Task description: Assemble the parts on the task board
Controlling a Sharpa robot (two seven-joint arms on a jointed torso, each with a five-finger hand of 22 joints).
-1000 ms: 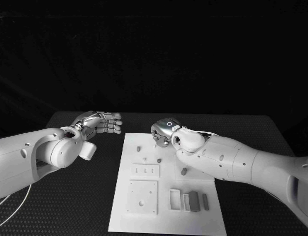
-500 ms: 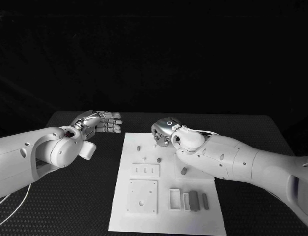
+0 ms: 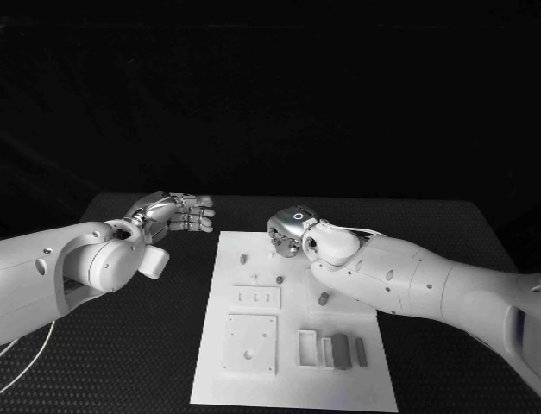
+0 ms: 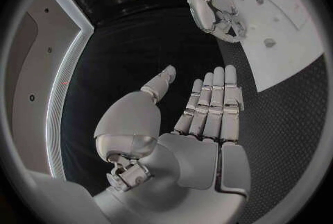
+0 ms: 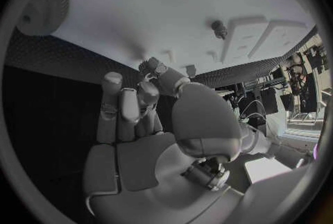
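Lying loose along the flat white rectangular task board (image 3: 252,384), the small grey parts (image 3: 341,351) look mostly unassembled; the silver left hand (image 3: 177,212) hovers flat-fingered and empty off its far-left corner, while whether the silver right hand (image 3: 290,233) over the far edge holds anything, I cannot tell.

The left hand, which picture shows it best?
The left wrist view: the left hand sits in the middle, palm showing, fingers straight and close together, thumb apart, holding nothing. The head view shows the left hand small and from the side, beside the task board's far corner. In the right wrist view I cannot pick it out.
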